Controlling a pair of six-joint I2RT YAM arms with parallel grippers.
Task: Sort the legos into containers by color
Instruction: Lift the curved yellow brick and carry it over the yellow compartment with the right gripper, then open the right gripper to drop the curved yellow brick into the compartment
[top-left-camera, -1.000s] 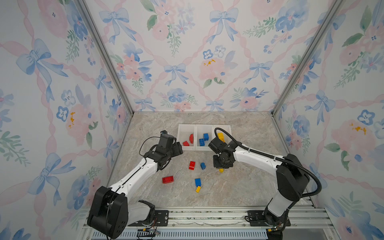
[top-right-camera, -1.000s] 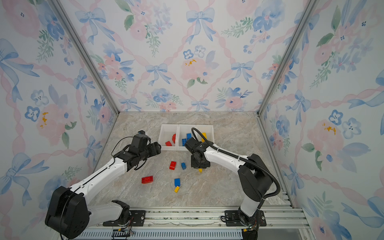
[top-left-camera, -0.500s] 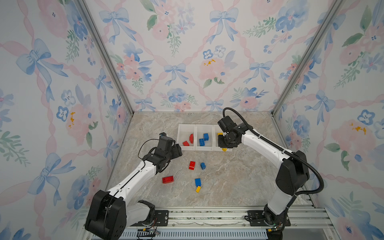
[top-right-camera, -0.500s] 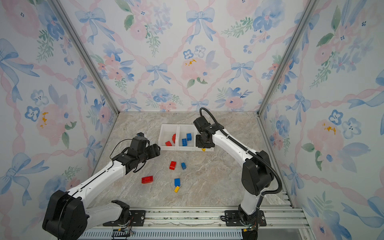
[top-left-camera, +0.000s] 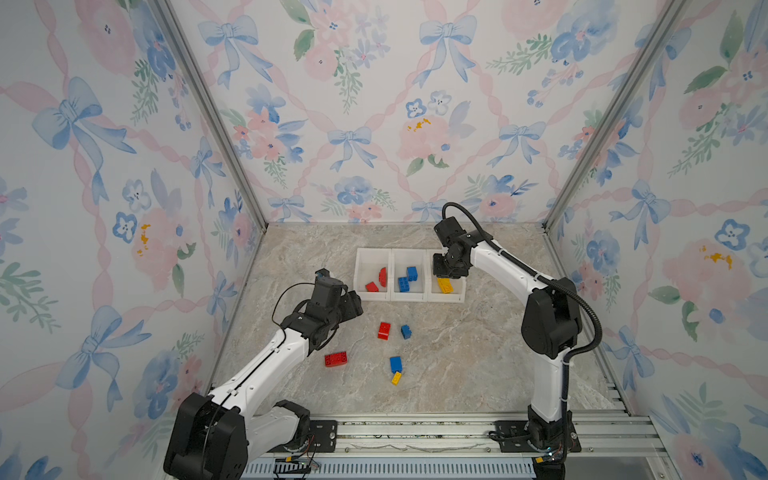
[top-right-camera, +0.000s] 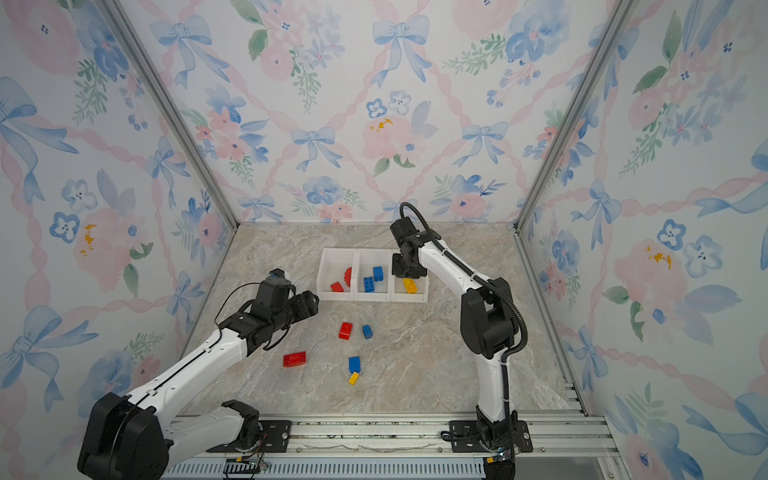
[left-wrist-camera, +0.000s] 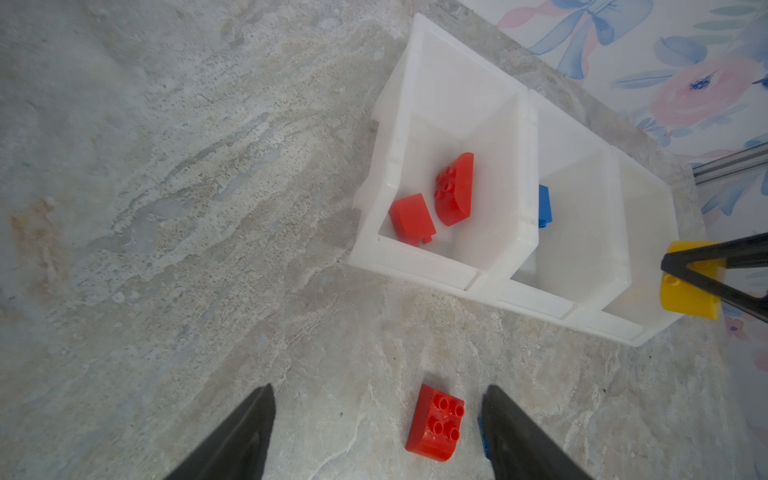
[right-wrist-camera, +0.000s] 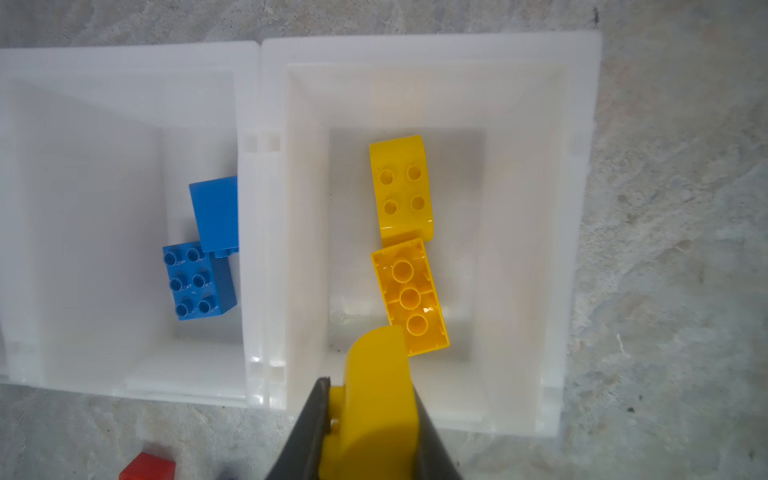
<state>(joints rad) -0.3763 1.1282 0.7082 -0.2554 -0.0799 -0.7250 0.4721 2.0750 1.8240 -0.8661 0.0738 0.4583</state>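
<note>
Dial centred on the table (top-left-camera: 478, 353), 12 toward the back wall. I list from my near rail outward.

1. Small yellow brick (top-left-camera: 396, 377), 6 o'clock, touching a blue brick (top-left-camera: 395, 363) just behind it. Both unsorted.
2. Long red brick (top-left-camera: 336, 359), 8 o'clock, lying alone. Unsorted.
3. Red brick (top-left-camera: 384, 331) and small blue brick (top-left-camera: 406, 331), near the centre, side by side but apart. Unsorted.
4. Left end effector (left-wrist-camera: 379, 395), 10 o'clock, released and empty. In its wrist view the red brick of entry 3 sits between the spread jaws, down on the table.
5. Bins (top-left-camera: 409, 298), three joined in a row at 12 o'clock. The 11 o'clock bin holds two red pieces, the middle one two blue, the 1 o'clock one two yellow.
6. Right end effector (right-wrist-camera: 370, 399), clenched on a curved yellow brick (right-wrist-camera: 376, 365), above the 1 o'clock bin and, as I read it, over its front part.

Step in hand, my judgement: the drop. I would carry the brick a little further toward 12, so it clears the front wall. I would then lower it inside the rim before letting go, since it could bounce off the two yellow bricks lying below. After that I would lift straight up.
</note>
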